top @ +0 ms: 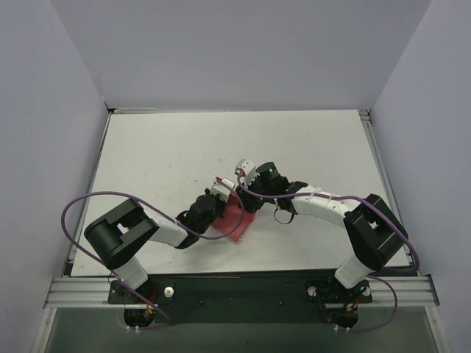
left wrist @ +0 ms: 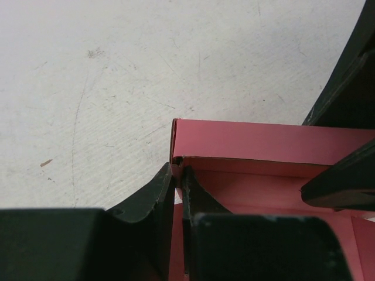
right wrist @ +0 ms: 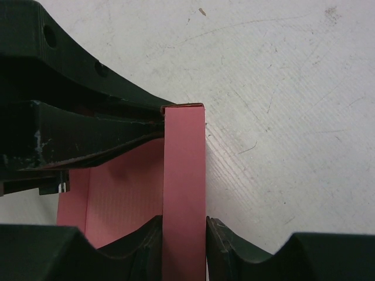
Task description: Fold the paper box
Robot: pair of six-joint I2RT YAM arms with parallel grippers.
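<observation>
**Desk:** The table (top: 184, 147) is spreading pale on every side of the paper box (top: 234, 218) resting on it. Which step is showing?

**Photographer:** Wall-raising, by my reading. The left arm (top: 165, 234) is reaching in from the box's left and the right arm (top: 324, 206) from its right. The left claw (left wrist: 180, 178) is pinching a standing corner of the box. The right claw (right wrist: 184, 227) is straddling, part open, an upright wall.

**Desk:** And next?

**Photographer:** Probably tucking that wall inward while bracing the corner, and gently, thin card being prone to buckling.

**Desk:** Anything obstructing?

**Photographer:** Only the claws, crowding each other over the box. Purple cables (top: 73, 206) are looping close across it.
</observation>
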